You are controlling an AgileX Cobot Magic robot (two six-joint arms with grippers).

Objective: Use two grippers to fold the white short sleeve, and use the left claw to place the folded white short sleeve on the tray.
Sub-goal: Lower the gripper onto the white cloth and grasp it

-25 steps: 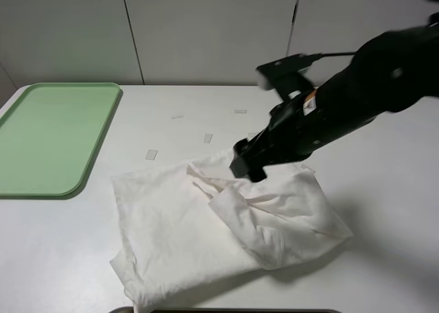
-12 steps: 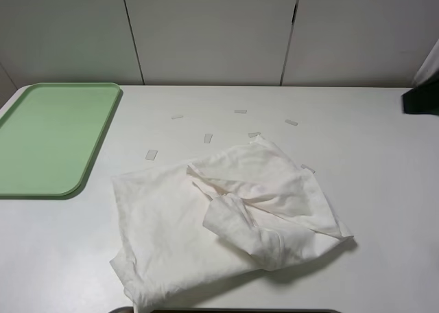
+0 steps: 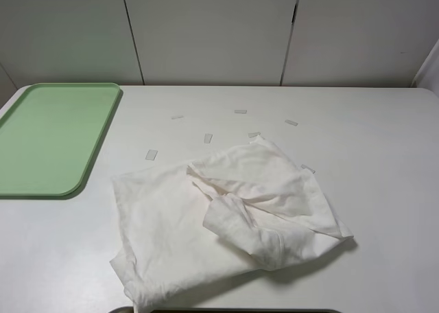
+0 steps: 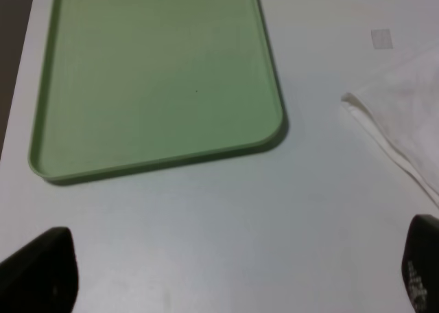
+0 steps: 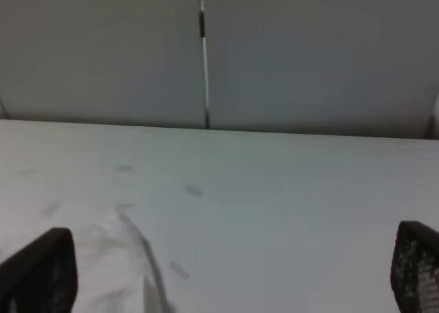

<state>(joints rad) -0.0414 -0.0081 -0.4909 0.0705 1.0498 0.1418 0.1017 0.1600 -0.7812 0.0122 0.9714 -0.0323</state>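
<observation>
Shirt lies crumpled on table right of tray; left gripper and right gripper flank it, jaws spread, empty.

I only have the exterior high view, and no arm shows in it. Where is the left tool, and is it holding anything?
Observer: The left wrist view shows the left tool open and empty over the table, between a corner of the tray and an edge of the shirt.
Operator: And the right tool?
Observer: The right tool is open and empty too. It faces the back wall, and part of the shirt shows in its view.
</observation>
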